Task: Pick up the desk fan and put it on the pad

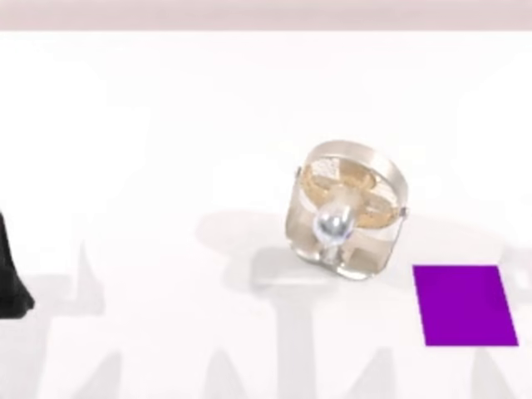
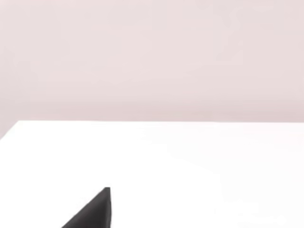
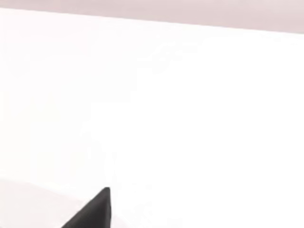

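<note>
One fan [image 1: 347, 212] stands on the table [image 1: 166, 125], left of one purple pad [image 1: 465, 304], apart. Left arm [image 1: 12, 274] parked at left edge; grip unreadable on both.

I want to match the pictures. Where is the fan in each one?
Top view: the desk fan stands right of middle, left of the purple pad.
Left wrist view: not in it.
Right wrist view: not in it.
Shared landmark: the white table.

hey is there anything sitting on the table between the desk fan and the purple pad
Nothing visible. In the top view only bare white table lies between the desk fan and the pad, which sits apart from it toward the right.
</note>
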Robot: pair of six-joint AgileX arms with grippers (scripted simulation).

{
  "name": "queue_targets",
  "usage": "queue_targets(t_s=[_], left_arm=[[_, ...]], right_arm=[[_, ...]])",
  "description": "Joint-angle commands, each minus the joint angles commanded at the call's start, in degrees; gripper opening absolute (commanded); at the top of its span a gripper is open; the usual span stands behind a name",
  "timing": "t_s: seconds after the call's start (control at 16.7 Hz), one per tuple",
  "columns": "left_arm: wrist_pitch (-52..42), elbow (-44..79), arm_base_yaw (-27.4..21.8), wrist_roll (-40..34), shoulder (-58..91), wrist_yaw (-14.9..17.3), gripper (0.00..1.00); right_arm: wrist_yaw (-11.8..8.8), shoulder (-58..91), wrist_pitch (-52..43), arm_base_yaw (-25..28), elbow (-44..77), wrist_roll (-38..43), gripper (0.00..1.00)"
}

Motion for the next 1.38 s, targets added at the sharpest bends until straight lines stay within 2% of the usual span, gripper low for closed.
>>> queue_targets(t_s=[0.36, 0.96, 1.2, 1.38], left_arm=[[0.0, 0.0, 0.0, 0.0, 0.0, 0.0, 1.00], [0.0, 0.0, 0.0, 0.0, 0.0, 0.0, 1.00], [0.0, 0.0, 0.0, 0.0, 0.0, 0.0, 1.00], [0.0, 0.0, 0.0, 0.0, 0.0, 0.0, 1.00]], right_arm=[[1.0, 27.6, -21.3, 4.4, 31.7, -5.3, 1.00], [-1.8, 80.5, -56.4, 18.6, 96.0, -15.3, 1.00], [-2.4, 99.4, -68.3, 24.8, 113.3, -20.4, 1.00], [-2.5, 109.7, -75.5, 28.5, 121.0, -23.9, 1.00]])
